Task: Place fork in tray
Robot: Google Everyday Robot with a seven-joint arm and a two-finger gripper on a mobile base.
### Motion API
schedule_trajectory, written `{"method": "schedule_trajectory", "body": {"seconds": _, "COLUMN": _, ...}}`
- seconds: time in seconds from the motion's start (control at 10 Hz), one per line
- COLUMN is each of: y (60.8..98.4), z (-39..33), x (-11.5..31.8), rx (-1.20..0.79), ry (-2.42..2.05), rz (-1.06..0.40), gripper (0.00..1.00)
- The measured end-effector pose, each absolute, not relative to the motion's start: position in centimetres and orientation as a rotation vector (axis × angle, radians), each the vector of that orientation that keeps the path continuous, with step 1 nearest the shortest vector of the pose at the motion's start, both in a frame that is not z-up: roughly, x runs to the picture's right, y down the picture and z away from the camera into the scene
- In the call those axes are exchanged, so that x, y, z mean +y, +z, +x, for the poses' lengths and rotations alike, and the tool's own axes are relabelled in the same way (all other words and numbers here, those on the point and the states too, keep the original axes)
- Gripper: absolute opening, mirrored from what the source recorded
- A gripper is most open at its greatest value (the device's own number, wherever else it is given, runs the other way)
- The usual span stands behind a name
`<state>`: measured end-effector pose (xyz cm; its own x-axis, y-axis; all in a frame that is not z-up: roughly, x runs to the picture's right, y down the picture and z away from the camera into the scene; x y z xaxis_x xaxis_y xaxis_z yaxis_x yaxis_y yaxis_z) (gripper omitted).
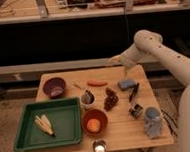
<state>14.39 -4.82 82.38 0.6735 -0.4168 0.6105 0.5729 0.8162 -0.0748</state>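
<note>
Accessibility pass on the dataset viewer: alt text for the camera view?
The gripper hovers with open, empty fingers above the far edge of the table. The fork lies beside a carrot near the middle, not in the green tray at front left, which holds only a bundle of pale sticks.
</note>
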Motion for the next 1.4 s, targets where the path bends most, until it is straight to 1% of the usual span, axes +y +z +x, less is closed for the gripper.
{"method": "schedule_trajectory", "body": {"seconds": 0.3, "y": 82.0, "z": 14.5, "x": -4.7, "rx": -0.616, "ry": -0.626, "rz": -0.267, "gripper": 0.80}}
{"method": "schedule_trajectory", "body": {"seconds": 0.5, "y": 81.6, "z": 14.6, "x": -4.2, "rx": -0.574, "ry": -0.750, "rz": -0.317, "gripper": 0.80}}
{"method": "schedule_trajectory", "body": {"seconds": 0.6, "y": 81.1, "z": 15.4, "x": -3.7, "rx": -0.568, "ry": -0.836, "rz": -0.329, "gripper": 0.80}}
{"method": "schedule_trajectory", "body": {"seconds": 0.8, "y": 79.8, "z": 19.1, "x": -2.1, "rx": -0.568, "ry": -0.986, "rz": -0.347, "gripper": 0.80}}
{"method": "schedule_trajectory", "body": {"seconds": 1.0, "y": 79.2, "z": 20.8, "x": -1.5, "rx": -0.563, "ry": -1.019, "rz": -0.366, "gripper": 0.80}}
{"method": "schedule_trajectory", "body": {"seconds": 1.4, "y": 79.4, "z": 20.5, "x": -1.7, "rx": -0.559, "ry": -1.052, "rz": -0.352, "gripper": 0.80}}
